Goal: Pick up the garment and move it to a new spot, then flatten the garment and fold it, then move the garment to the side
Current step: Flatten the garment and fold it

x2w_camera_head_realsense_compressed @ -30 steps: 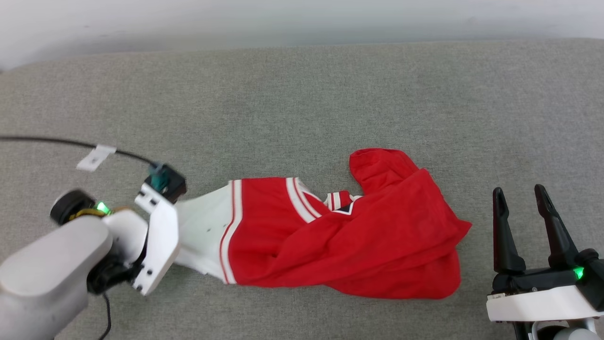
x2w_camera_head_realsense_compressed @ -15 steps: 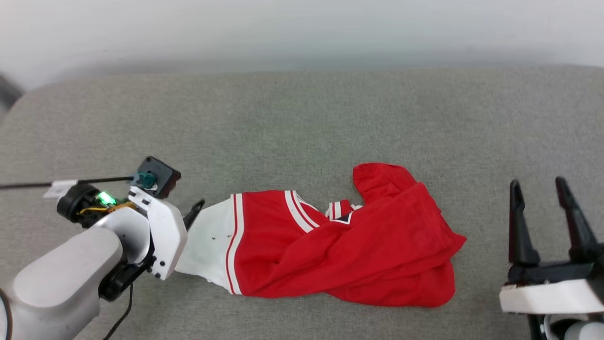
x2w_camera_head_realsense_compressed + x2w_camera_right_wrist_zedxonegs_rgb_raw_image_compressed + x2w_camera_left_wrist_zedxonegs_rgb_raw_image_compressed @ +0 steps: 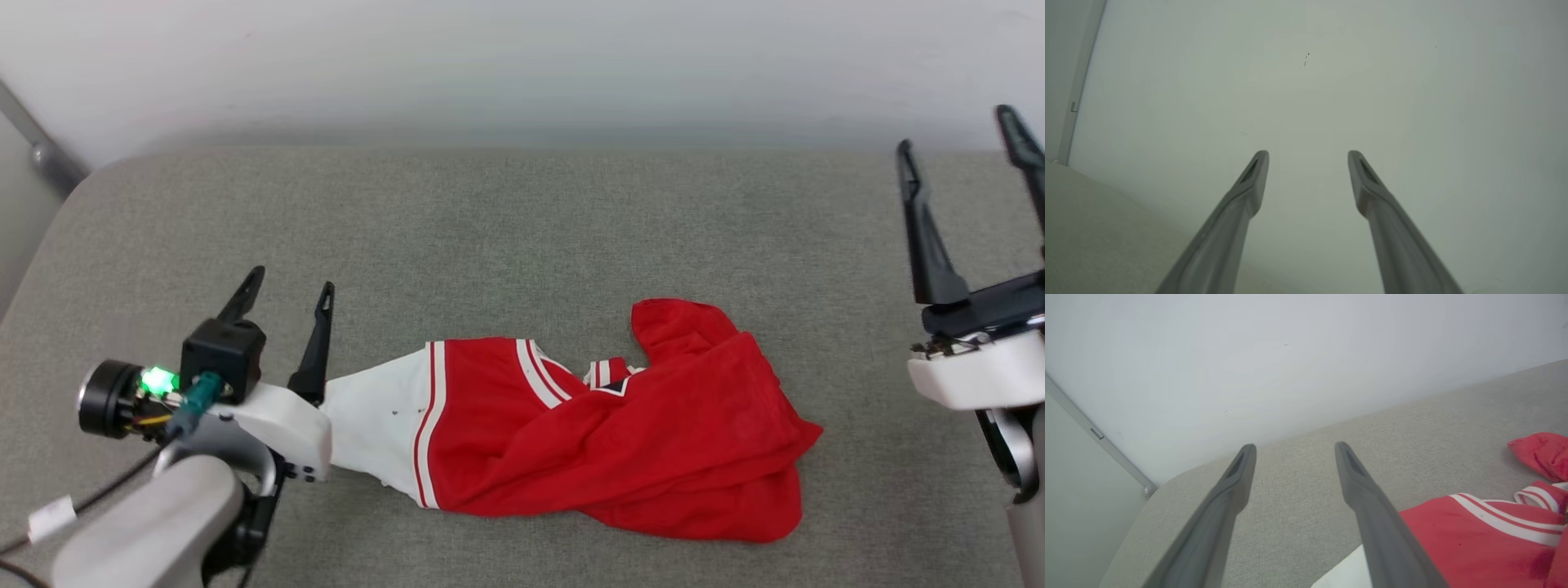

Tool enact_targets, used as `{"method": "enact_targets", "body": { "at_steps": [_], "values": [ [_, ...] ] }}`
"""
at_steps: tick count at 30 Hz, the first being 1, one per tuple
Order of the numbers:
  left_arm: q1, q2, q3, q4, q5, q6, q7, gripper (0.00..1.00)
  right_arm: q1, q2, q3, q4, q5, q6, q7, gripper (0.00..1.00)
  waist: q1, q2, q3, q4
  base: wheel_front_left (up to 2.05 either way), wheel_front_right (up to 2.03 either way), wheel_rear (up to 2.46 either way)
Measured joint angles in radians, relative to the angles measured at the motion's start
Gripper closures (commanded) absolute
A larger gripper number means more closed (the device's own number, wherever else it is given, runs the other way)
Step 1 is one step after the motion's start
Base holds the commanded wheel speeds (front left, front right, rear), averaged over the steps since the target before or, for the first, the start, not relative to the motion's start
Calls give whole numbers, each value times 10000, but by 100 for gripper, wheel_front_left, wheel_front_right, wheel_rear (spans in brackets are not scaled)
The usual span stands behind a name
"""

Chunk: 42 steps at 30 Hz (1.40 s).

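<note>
The right end effector (image 3: 1307, 154) points at a pale wall (image 3: 1412, 102), its two dark fingers (image 3: 1237, 212) spread wide with nothing between them. Above the end effector, a small dark speck (image 3: 1306, 59) marks the wall. Below and to its left lies a corner of the grey fabric-covered counter (image 3: 1094, 228), and far to its upper left a slanted grey strip (image 3: 1068, 134) runs down the wall to the counter.
</note>
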Motion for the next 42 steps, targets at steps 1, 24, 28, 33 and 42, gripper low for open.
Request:
{"method": "enact_targets", "body": {
  "at_steps": [1,24,28,33,42],
  "values": [
    [208,-111,203,-180,148,259,-10,0,-200,-295,272,403,98,0,15,0,0,0,39,21,0,0,0],
    [3870,-3277,5001,-2174,4265,736,-40,0,-3865,-5363,7789,685,7235,0,10360,0,1,0,1610,987,0,0,0],
    [3901,-3871,5511,-2004,4721,268,-40,0,-4483,-5298,8667,1164,7632,0,10799,0,1,0,2063,1190,0,0,0],
    [3884,-4548,6050,-1883,5285,-341,-40,0,-4831,-5296,10002,1728,8088,-2,10955,0,1,0,2503,1449,0,0,0],
    [3934,-5237,6857,-1517,6027,-1137,-42,0,-5728,-5262,11484,2412,8312,8,9754,100,1,0,2492,1487,0,0,0]
  ]
}}
